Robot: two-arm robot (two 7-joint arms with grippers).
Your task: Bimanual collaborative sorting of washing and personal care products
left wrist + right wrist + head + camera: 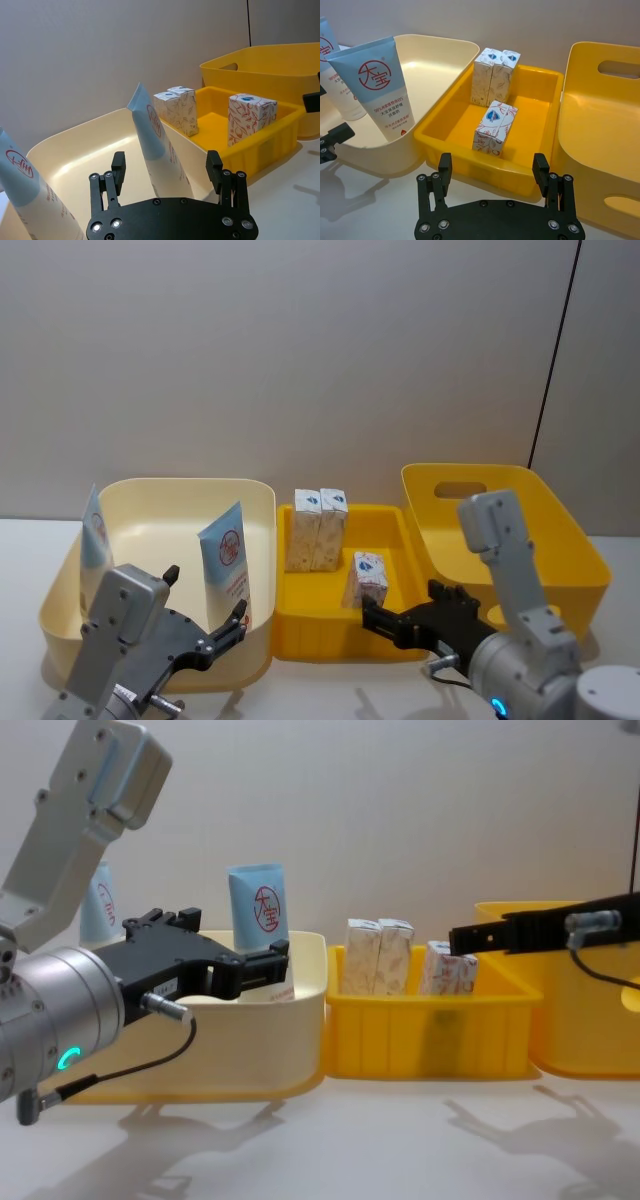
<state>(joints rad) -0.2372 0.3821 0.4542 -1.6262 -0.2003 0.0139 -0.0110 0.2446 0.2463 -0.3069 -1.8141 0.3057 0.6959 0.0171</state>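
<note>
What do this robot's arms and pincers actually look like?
Both arms are boxy pale-grey links ending in round silver-grey wrists with a small glowing blue light. The left gripper and right gripper are matte black: a flat plate studded with silver screws, carrying two short squared fingers. A thin black cable with a metal plug loops from each wrist.

Two squeeze tubes [226,558] are standing in the one cream bin [180,485], left of the single yellow tray [320,635]. Three speckled boxes [369,578] are sitting inside that tray, two at its back and one nearer its front. One deeper yellow bin [560,550] is sitting right of the tray.
</note>
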